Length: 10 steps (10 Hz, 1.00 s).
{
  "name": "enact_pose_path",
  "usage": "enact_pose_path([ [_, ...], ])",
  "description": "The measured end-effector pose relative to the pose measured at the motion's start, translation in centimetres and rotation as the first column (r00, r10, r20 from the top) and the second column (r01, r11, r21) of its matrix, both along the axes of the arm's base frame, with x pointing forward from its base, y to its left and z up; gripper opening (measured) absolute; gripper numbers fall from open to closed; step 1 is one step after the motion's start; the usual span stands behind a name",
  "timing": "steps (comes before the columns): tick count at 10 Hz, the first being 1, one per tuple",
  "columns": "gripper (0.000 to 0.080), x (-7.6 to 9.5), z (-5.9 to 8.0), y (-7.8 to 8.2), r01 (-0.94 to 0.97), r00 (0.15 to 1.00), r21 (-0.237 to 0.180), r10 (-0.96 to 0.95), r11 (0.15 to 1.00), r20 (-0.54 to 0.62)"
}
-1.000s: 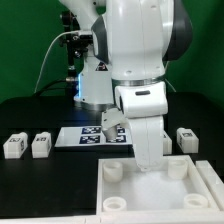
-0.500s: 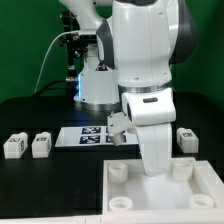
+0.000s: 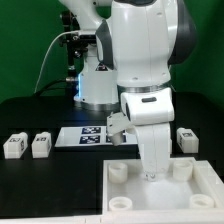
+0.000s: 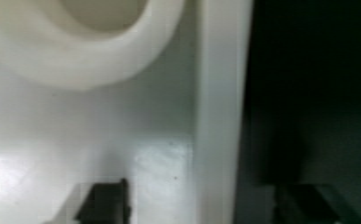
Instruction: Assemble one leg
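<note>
The large white panel (image 3: 155,200) with round corner sockets lies at the front. My gripper (image 3: 152,177) is down at its far edge, between the two far sockets. In the wrist view the gripper (image 4: 207,202) straddles the panel's rim (image 4: 221,110): one dark finger (image 4: 102,202) is over the panel top and the other (image 4: 312,204) is over the dark table. The jaws stand wide apart and look open. One socket (image 4: 88,30) shows close by. Two legs (image 3: 13,146) (image 3: 41,145) lie at the exterior view's left. A third leg (image 3: 186,139) lies at its right.
The marker board (image 3: 85,137) lies on the black table behind the panel, partly hidden by the arm. The arm's white base and cables stand at the back. A green wall closes the scene.
The arm has shifted toward the exterior view's right and come down to the panel's far edge. It has held still for the last half second.
</note>
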<state>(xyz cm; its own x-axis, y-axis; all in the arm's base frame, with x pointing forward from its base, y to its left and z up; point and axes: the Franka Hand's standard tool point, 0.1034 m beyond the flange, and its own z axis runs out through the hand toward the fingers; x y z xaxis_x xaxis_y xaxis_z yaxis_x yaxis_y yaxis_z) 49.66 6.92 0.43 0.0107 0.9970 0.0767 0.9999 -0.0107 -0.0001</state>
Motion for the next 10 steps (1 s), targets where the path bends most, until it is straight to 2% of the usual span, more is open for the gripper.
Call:
enact_pose_path([
  [1, 0.0557, 0.00, 0.00, -0.03, 0.001, 1.000, 0.000, -0.001, 1.000, 0.000],
  [2, 0.0631, 0.01, 0.00, -0.05, 0.001, 1.000, 0.000, -0.001, 1.000, 0.000],
  [9, 0.0649, 0.03, 0.03, -0.18, 0.004, 1.000, 0.000, -0.004, 1.000, 0.000],
  [10, 0.0649, 0.21, 0.88, -0.45, 0.014, 1.000, -0.005, -0.014, 1.000, 0.007],
])
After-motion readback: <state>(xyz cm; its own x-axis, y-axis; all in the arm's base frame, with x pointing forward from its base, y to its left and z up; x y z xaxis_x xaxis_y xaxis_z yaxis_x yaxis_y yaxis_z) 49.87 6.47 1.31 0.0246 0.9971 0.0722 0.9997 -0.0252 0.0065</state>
